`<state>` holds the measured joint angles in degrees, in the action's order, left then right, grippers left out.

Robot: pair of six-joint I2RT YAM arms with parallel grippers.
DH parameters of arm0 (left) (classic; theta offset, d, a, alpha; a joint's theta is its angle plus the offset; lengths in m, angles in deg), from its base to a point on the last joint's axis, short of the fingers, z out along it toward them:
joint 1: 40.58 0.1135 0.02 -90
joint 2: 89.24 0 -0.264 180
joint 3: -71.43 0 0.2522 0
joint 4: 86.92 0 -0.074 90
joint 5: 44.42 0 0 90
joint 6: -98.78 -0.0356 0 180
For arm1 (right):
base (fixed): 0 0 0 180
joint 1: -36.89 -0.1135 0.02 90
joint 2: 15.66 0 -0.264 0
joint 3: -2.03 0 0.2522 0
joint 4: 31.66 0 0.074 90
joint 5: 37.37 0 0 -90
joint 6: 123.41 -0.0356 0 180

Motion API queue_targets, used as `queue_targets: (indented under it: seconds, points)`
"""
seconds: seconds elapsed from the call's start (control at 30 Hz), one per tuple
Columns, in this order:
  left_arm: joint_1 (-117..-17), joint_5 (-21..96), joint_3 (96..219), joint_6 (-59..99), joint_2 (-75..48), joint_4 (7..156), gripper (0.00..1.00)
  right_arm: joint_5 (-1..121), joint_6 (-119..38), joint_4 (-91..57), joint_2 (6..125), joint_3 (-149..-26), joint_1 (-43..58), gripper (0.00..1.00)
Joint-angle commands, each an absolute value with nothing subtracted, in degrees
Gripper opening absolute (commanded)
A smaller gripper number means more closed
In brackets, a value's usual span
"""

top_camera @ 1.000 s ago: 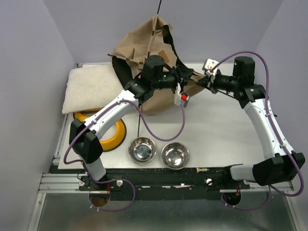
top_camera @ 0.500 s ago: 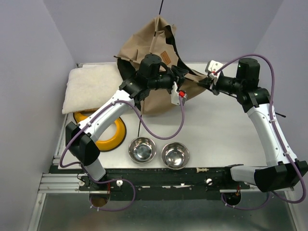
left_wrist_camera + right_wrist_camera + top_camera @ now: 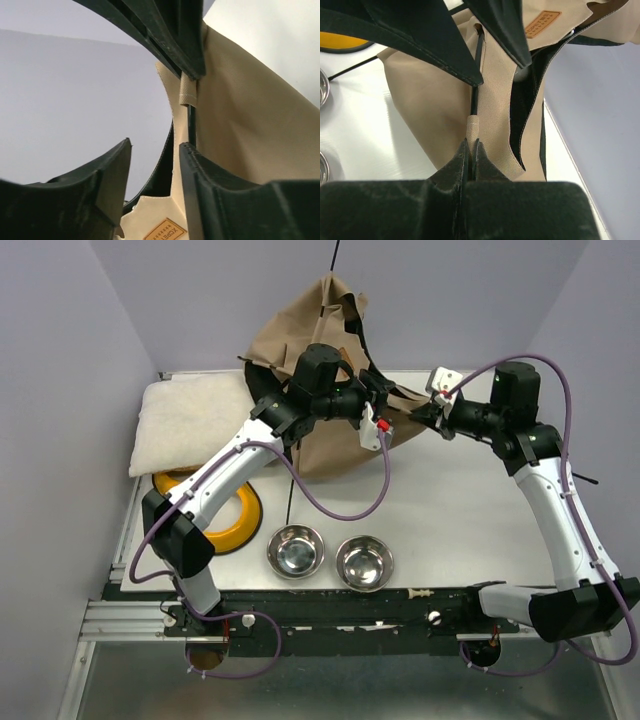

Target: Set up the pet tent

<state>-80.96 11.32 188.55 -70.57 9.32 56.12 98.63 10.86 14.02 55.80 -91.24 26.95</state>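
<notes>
On the white table (image 3: 450,510), upper centre, your right gripper (image 3: 470,146) is pinching the tent (image 3: 300,325); your left gripper (image 3: 156,146) is hovering parted beside it

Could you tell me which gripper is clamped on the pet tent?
The right gripper: its jaws pinch tan fabric of the pet tent, whereas the left gripper stands open.

White arm links (image 3: 225,470), black joints (image 3: 178,540); purple cables (image 3: 387,468) looping from bases; black fingers (image 3: 105,175); red tab (image 3: 382,427) near wrist.
</notes>
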Motion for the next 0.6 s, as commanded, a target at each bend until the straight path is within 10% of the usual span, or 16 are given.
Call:
queue_targets:
  seconds: [0.0, 0.4, 0.57]
  points:
    - [-82.50, 6.39, 186.63, -65.23, 5.25, 57.26, 0.63, 101.76, 9.48, 12.77, 53.42, -92.24, 26.08, 0.01]
    - [-83.99, 9.72, 190.57, -65.31, 10.95, 52.26, 0.47, 102.73, 9.57, 11.72, 51.49, -91.28, 25.37, 0.01]
    - [-83.64, 12.10, 192.24, -66.63, 12.45, 50.85, 0.02, 103.87, 10.18, 12.42, 49.65, -90.75, 25.37, 0.01]
